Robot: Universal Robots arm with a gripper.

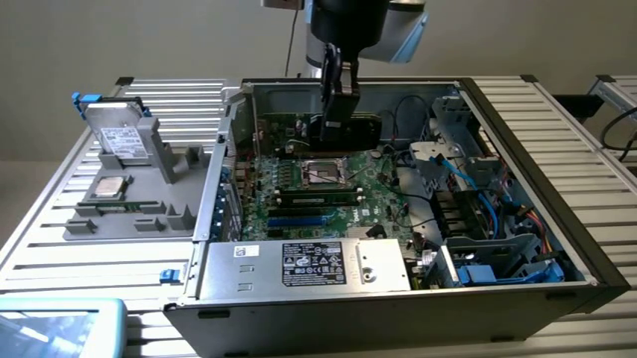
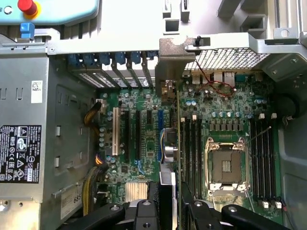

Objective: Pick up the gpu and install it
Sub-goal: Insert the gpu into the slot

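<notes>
Wrist view is showing the gripper (image 2: 169, 211) gripping the gpu (image 2: 169, 153), its two black fingers (image 2: 144, 213) pressing on either face of the card, which is running edge-on straight out from between the jaws. Directly beneath the jaws the blue slot (image 2: 159, 134) is lying along the motherboard (image 2: 139, 110), roughly in line with the card's lower edge; whether that edge is touching the slot I cannot tell. Just to one side of the jaws the black memory slots (image 2: 192, 148) are sitting close against the card, and the processor socket (image 2: 226, 165) is lying beyond them. Past the far end of the jaws the card's silver bracket (image 2: 170, 67) is meeting the rear wall of the case (image 2: 120, 45), with a thin red wire (image 2: 216, 84) looping near it. In the exterior view the gripper (image 1: 333, 112) is holding the gpu (image 1: 348, 130) upright inside the case. As I judge it, a card sitting slightly off the slot's line risks jamming or bending contacts under downward pressure, the bracket may be catching on the rear wall, and a tilted card could be scraping the memory slots.
</notes>
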